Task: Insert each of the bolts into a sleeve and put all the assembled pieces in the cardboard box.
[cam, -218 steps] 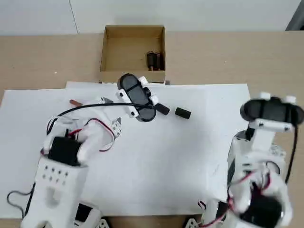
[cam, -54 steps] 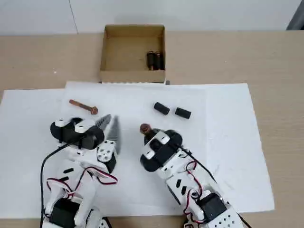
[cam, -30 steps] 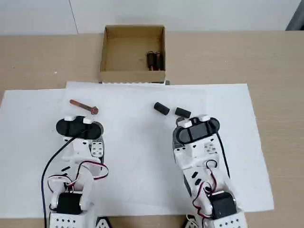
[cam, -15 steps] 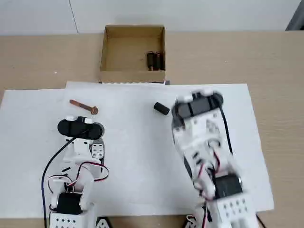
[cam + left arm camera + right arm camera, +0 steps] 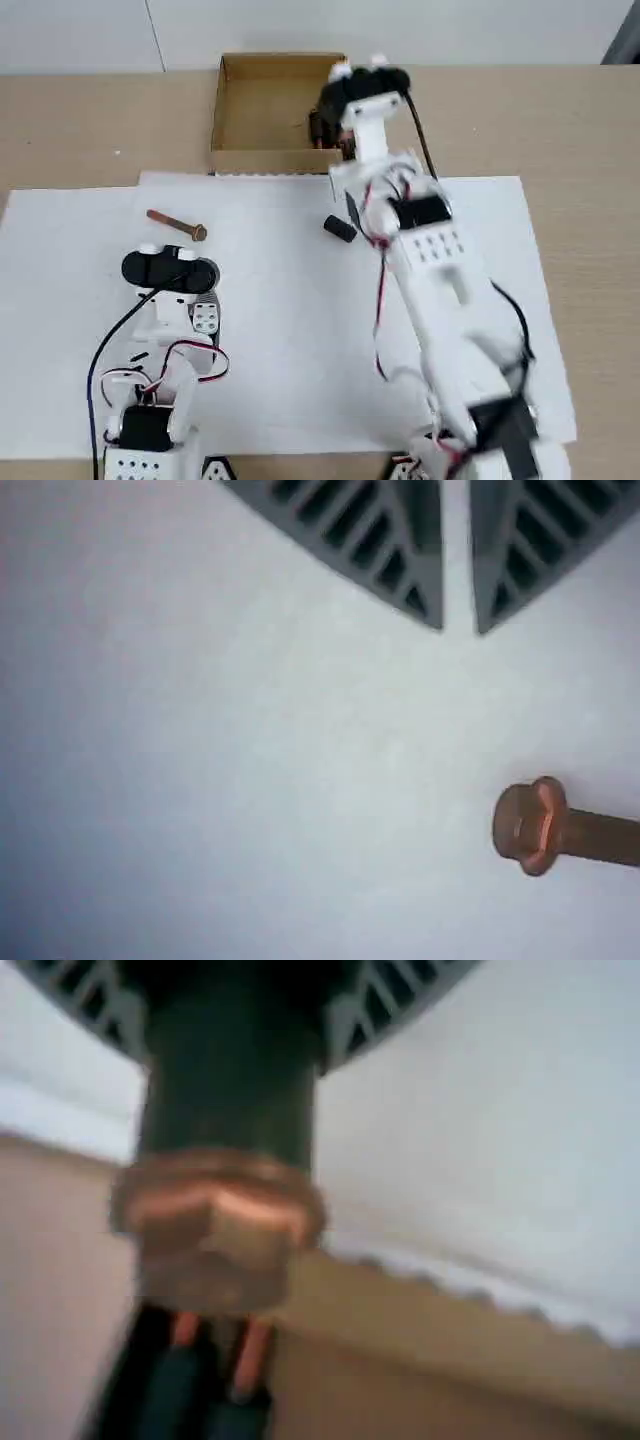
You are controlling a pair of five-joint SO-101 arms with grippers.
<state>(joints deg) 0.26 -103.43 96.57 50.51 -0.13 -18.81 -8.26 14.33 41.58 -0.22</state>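
Reaching well past where it stood half a second earlier over the paper sheet (image 5: 300, 330), the right arm (image 5: 440, 260) now stretches to the cardboard box (image 5: 262, 115), its head above the box's near right corner. Two short black sleeves lay by the sheet's far edge; only the loose sleeve (image 5: 340, 228) remains there. The right gripper (image 5: 235, 1020) is clamped on the held sleeve (image 5: 228, 1100), a smooth dark cylinder. A coppery hexagonal bolt head (image 5: 218, 1225) sits at its free end, above the box's corrugated near wall. Beneath lie the finished pieces (image 5: 200, 1390), dark tubes with copper shanks. The left arm (image 5: 170, 300) has not moved. The left gripper (image 5: 457, 620) has its ribbed grey fingers all but together on nothing, near the loose bolt (image 5: 545, 825) on matte white paper.
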